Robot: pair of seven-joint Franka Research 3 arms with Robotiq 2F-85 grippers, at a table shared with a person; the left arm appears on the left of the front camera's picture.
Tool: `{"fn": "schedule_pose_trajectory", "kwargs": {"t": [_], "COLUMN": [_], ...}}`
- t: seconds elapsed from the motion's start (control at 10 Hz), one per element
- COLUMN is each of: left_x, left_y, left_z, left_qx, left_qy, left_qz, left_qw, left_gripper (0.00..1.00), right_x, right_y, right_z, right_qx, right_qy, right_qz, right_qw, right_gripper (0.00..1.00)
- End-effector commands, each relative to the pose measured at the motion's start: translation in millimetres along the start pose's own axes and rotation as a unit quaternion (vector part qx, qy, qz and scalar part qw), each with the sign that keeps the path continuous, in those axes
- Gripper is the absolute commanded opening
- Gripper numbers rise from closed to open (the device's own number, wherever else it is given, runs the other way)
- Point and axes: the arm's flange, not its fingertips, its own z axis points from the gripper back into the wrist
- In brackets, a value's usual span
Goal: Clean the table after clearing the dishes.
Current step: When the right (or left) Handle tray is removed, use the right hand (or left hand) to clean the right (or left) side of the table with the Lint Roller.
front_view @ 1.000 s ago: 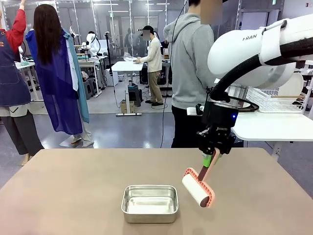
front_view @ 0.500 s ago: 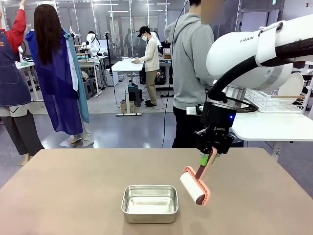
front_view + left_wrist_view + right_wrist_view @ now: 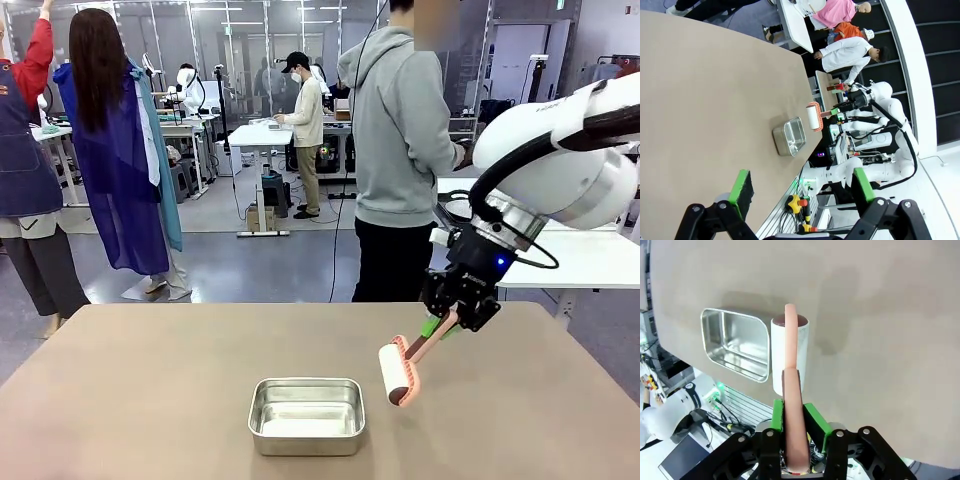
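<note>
My right gripper is shut on the salmon-pink handle of a lint roller, whose white roll hangs tilted close over the brownish table, just right of a steel pan. In the right wrist view the handle runs up from between the green pads of the gripper to the roller, with the pan beside it. My left gripper is open and holds nothing, high over the table; far off it sees the pan and roller. The dishes are out of view.
A person in a grey hoodie stands at the far edge, turned towards a white side table at the right. Other people stand farther back. The table's left half is bare.
My right arm has swung to the right and lower. The roller has turned more on end and shifted slightly up. The person has turned towards the white table.
</note>
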Motion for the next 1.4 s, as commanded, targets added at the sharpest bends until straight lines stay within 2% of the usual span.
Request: {"fn": "schedule_pose_trajectory", "kwargs": {"t": [0.0, 0.3, 0.5, 0.6, 0.8, 1.0, 1.3], "left_x": [-1.5, -1.5, -1.5, -1.5, -1.5, -1.5, -1.5], "left_y": [-4.9, -4.9, -4.9, -4.9, -4.9, -4.9, -4.9], "left_z": [-0.9, -0.9, -0.9, -0.9, -0.9, -0.9, -0.9], "left_qx": [0.008, 0.008, 0.008, 0.008, 0.008, 0.008, 0.008], "left_qy": [-0.005, -0.005, -0.005, -0.005, -0.005, -0.005, -0.005], "left_qz": [0.009, 0.009, 0.009, 0.009, 0.009, 0.009, 0.009], "left_qw": [1.000, 1.000, 1.000, 1.000, 1.000, 1.000, 1.000], "left_gripper": [1.00, 1.00, 1.00, 1.00, 1.00, 1.00, 1.00], "right_x": [30.5, 56.0, 67.6, 69.4, 64.3, 47.7, 27.3], "right_y": [2.6, -11.7, -19.1, -20.0, -40.4, -67.5, -85.4], "right_z": [-16.1, -36.2, -49.5, -57.6, -59.8, -45.2, -16.0], "right_qx": [0.016, 0.009, 0.008, -0.012, -0.049, -0.089, -0.188], "right_qy": [0.011, -0.016, -0.006, 0.001, -0.001, 0.009, 0.008], "right_qz": [0.024, 0.022, 0.024, 0.035, 0.008, -0.016, -0.048], "right_qw": [1.000, 1.000, 1.000, 0.999, 0.999, 0.996, 0.981], "right_gripper": [0.23, 0.23, 0.23, 0.23, 0.23, 0.23, 0.23]}}
